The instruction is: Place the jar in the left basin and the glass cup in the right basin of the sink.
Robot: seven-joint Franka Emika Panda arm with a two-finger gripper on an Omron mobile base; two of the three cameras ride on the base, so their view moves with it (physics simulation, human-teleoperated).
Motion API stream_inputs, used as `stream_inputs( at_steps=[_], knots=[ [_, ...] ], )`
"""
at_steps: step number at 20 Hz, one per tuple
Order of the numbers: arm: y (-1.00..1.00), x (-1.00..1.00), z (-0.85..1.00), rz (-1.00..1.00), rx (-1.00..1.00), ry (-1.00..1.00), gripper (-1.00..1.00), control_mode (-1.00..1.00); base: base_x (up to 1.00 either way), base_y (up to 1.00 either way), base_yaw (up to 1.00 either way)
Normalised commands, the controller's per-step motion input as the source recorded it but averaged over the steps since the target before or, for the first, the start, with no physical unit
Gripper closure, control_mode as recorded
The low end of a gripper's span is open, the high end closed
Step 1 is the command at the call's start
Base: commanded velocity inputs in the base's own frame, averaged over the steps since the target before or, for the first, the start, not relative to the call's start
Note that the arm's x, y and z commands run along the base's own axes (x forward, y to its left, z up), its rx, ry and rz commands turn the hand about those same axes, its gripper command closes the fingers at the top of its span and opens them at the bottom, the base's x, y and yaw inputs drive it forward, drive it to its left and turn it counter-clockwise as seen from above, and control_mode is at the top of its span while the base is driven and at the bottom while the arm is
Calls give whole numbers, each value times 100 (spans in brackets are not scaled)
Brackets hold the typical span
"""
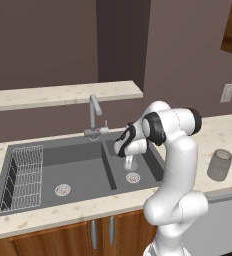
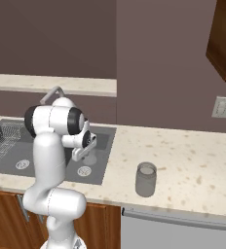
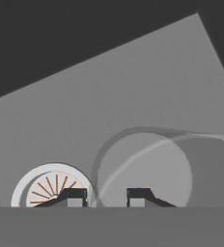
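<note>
The clear glass cup [image 1: 131, 163] stands upright in the narrower right basin [image 1: 146, 175] just behind its steel drain [image 1: 133, 177]. My gripper [image 1: 129, 156] hovers right over the cup, open. In the hand view the gripper [image 3: 106, 198] has its fingers apart, the cup [image 3: 147, 164] sits slightly to one side, its rim edge passing between them, and the drain [image 3: 53, 185] lies beside it. The smoky grey jar [image 1: 219, 165] stands on the counter right of the sink; it is also in the right base view [image 2: 145, 180]. The left basin [image 1: 83, 167] holds a wire rack [image 1: 25, 177].
A curved steel tap [image 1: 94, 112] rises behind the divider. A raised ledge [image 1: 63, 95] runs along the back wall. The speckled counter [image 2: 197, 165] stretches right of the sink, with a wall socket [image 2: 221, 107] above it and a dishwasher front [image 2: 178, 228] below.
</note>
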Motion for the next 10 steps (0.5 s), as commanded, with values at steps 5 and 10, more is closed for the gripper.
stream_inputs(
  at_steps=[5,10],
  knots=[
    [0,0,7,0,0,-1,-100,-100,0,0,0],
    [0,-9,22,0,0,0,-100,-100,0,0,0]
  ],
)
